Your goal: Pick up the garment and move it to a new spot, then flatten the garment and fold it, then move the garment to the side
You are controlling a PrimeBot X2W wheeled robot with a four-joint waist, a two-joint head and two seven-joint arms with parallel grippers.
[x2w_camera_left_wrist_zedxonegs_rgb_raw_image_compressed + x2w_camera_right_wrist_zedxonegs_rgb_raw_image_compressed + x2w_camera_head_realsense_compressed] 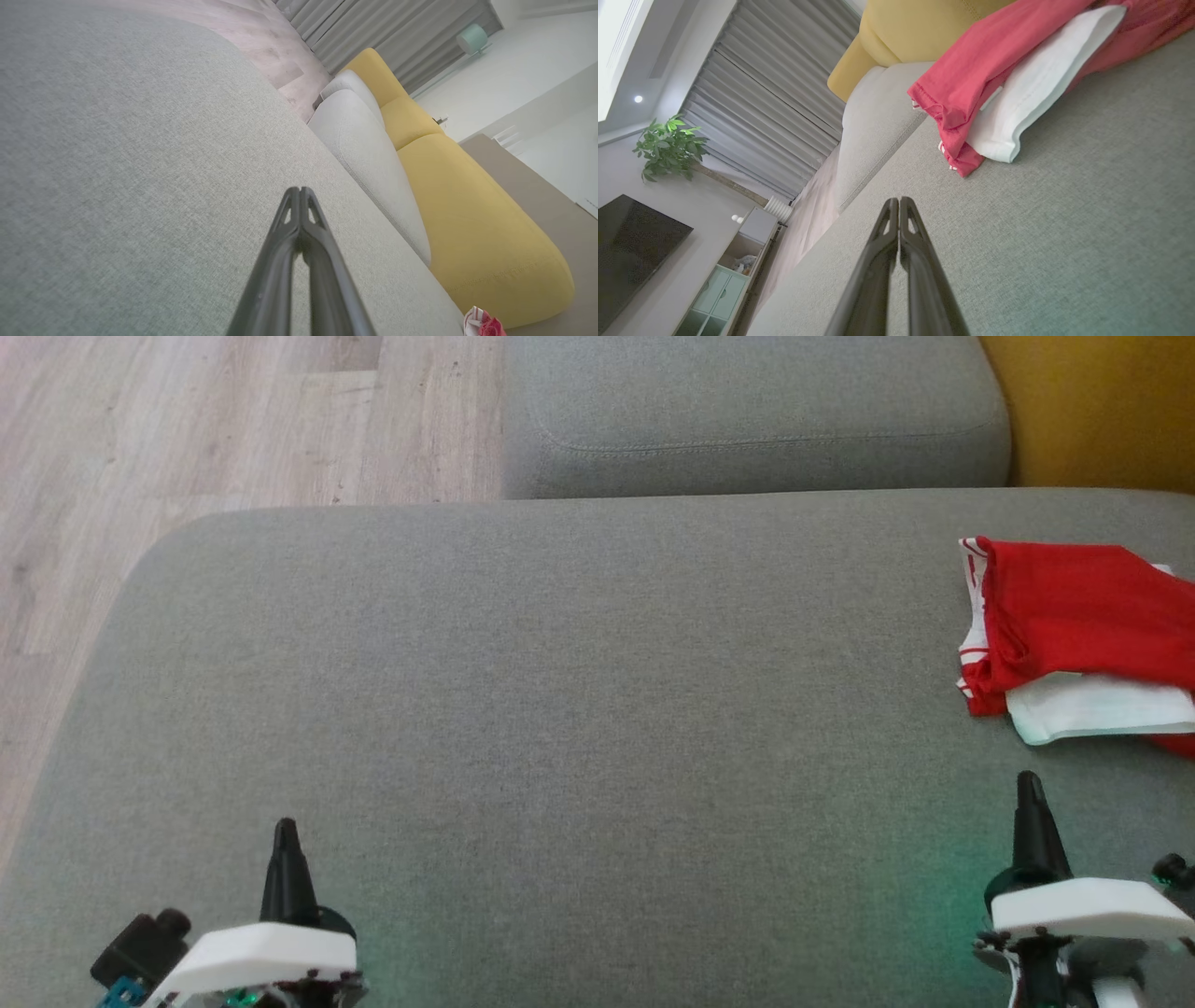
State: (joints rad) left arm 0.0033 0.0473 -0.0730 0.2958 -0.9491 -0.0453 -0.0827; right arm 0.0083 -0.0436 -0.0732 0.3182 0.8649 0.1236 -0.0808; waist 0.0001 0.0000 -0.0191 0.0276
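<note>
Both clenched tight and holding nothing, the left gripper (285, 829) sits at the lower left over the bare grey couch seat (579, 709), and the right gripper (1028, 782) sits at the lower right. Beyond the right gripper's tips lies the garment (1074, 607) (red cloth bunched over a white part), resting on the seat apart from the fingers. A yellow cushion (1102, 411) lies farther back.
</note>
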